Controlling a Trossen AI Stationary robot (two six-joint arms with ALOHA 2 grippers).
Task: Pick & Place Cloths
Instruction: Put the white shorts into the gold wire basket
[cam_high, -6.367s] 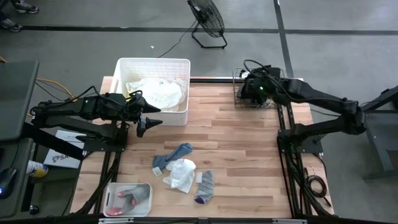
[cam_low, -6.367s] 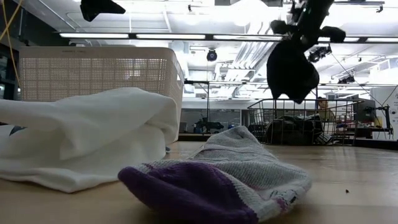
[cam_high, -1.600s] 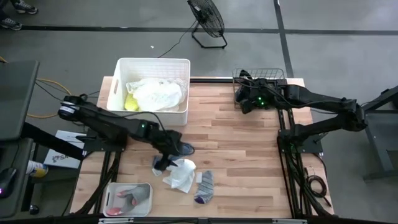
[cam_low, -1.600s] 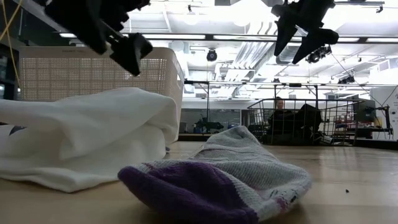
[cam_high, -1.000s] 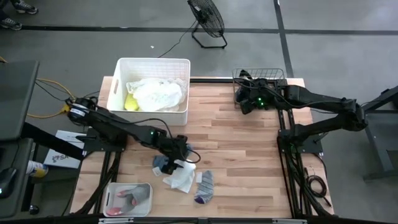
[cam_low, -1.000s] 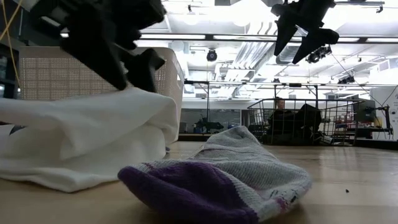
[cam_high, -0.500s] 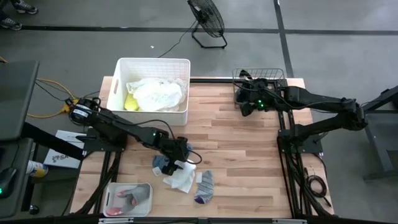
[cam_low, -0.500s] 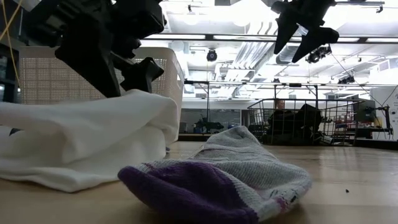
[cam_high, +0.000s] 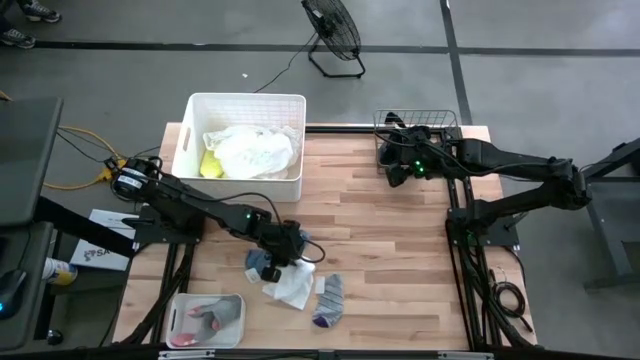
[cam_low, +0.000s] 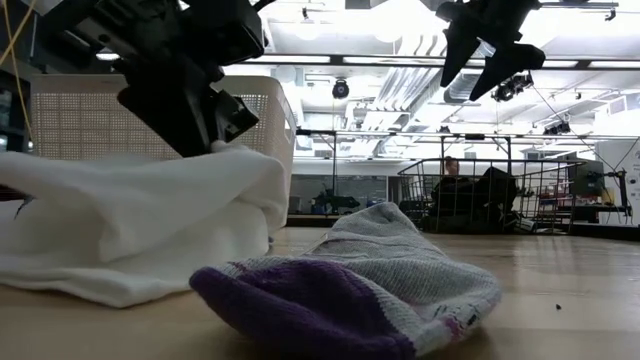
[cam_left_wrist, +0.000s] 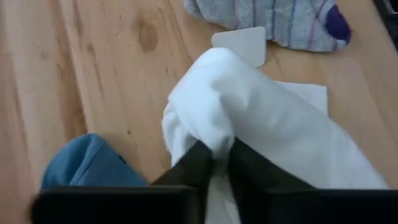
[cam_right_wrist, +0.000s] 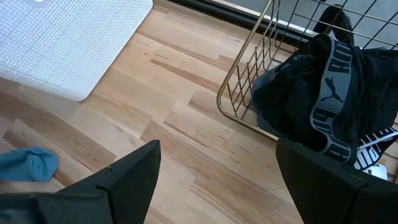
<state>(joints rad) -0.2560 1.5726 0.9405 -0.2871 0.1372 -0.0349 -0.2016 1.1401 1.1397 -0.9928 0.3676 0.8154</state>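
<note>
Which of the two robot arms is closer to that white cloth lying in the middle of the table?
The left. The left gripper is pinched shut on the white cloth itself. The right gripper hangs open far across the table, beside the wire basket.

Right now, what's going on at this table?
The robot is sorting cloths. The left claw is down at the pile mid-table, pinched shut on a fold of the white cloth, which lies between the blue sock and the grey-purple sock. The right claw hangs open beside the wire basket at the far right corner, which already holds dark garments. The white bin holds white and yellow pieces.
</note>
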